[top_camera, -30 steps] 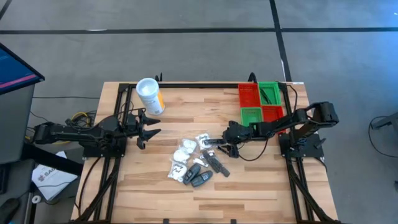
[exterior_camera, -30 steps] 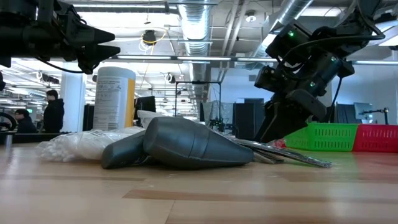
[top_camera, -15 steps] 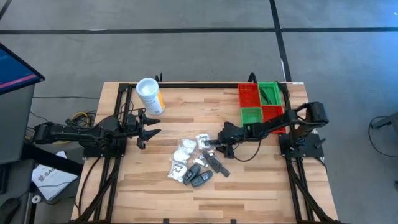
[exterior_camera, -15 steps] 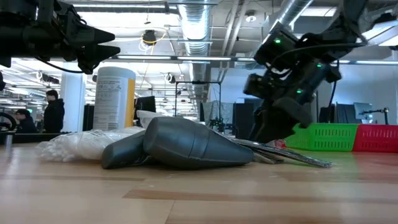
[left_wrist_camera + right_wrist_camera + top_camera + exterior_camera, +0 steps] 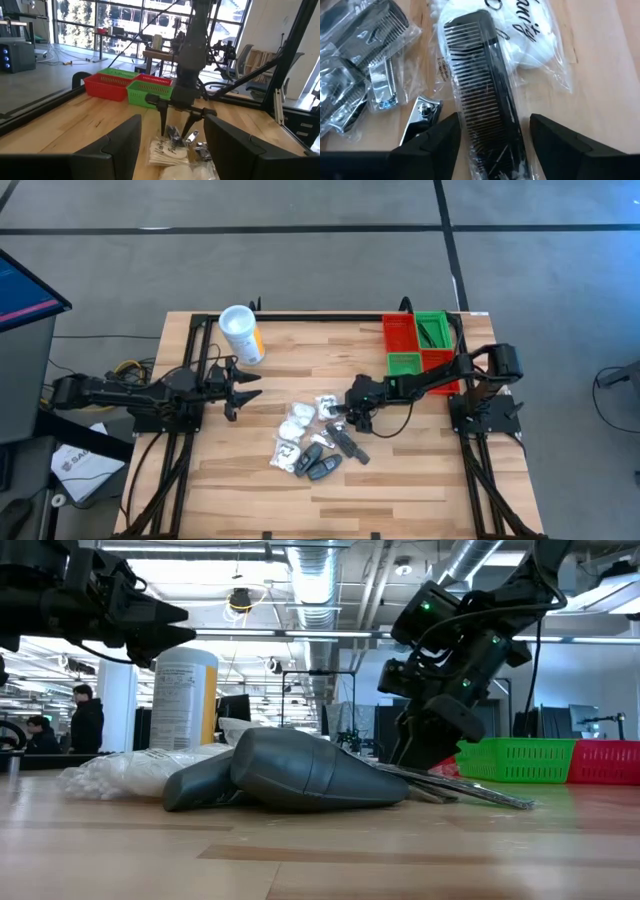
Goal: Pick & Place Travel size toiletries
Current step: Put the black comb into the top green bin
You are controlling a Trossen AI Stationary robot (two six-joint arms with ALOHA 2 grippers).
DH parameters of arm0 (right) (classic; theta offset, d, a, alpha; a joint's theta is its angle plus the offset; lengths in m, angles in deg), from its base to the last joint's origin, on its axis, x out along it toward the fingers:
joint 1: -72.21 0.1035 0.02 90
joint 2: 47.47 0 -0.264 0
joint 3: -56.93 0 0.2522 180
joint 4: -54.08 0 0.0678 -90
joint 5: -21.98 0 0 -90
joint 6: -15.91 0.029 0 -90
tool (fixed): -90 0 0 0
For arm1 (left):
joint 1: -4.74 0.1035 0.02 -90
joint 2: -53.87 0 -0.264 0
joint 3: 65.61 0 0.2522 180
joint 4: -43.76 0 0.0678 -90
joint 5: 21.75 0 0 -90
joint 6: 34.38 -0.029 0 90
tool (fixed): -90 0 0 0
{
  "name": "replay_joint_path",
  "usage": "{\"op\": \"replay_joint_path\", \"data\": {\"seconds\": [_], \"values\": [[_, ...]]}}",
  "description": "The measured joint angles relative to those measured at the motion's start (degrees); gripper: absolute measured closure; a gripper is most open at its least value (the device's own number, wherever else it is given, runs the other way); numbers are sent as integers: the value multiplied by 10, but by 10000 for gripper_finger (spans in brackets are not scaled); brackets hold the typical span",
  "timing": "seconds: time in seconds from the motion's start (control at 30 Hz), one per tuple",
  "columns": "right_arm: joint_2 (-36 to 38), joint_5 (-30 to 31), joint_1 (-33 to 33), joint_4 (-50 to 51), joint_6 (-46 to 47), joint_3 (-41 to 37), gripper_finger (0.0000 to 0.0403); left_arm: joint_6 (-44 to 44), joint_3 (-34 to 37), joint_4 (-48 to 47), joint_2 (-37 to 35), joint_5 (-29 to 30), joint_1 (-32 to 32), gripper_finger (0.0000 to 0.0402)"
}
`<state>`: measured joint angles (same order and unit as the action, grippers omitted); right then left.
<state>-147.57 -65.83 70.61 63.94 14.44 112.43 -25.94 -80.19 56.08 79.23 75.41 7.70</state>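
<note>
While open, right gripper astride comb (wrapped)

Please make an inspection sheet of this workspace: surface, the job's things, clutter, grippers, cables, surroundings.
Surface: wooden table, bare toward the front.
Job's things: toiletries pile mid-table; wrapped black comb lying flat on a white packet, nail clippers beside it.
Clutter: white canister standing upright; red and green bins at the far right.
Grippers: right gripper low over the pile, fingers open astride the comb; left gripper open, empty, waiting left.
Cables: yellow ones beside the table's left edge.
Surroundings: people far behind.
</note>
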Motion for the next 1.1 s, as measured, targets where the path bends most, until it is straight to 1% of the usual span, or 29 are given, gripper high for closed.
{"op": "replay_joint_path", "data": {"seconds": [0.33, 0.4, 0.5, 0.63, 0.7, 0.77, 0.9, 1.1], "values": [[0, -6, 0, 0, 0, 0, 274, 0, 0, 7, 6, 0, 0, 192], [0, -7, 0, 0, 0, 0, 286, 0, 0, 7, 6, 0, 0, 192], [0, -7, 0, 0, 0, 0, 286, 0, 0, 9, 6, 0, 0, 192], [0, -7, 0, 0, 0, -1, 257, 0, 0, 10, 6, 0, 0, 192], [0, -7, -1, 0, 0, -1, 249, 0, 0, 10, 6, 0, 0, 192], [0, -7, -1, 0, 0, -1, 254, 0, 0, 10, 6, 0, 0, 192], [0, -9, -1, 0, 0, -1, 289, 0, 0, 10, 6, 0, 0, 192], [0, -9, 0, 0, 0, -1, 289, 0, 0, 10, 6, 0, 0, 192]]}}
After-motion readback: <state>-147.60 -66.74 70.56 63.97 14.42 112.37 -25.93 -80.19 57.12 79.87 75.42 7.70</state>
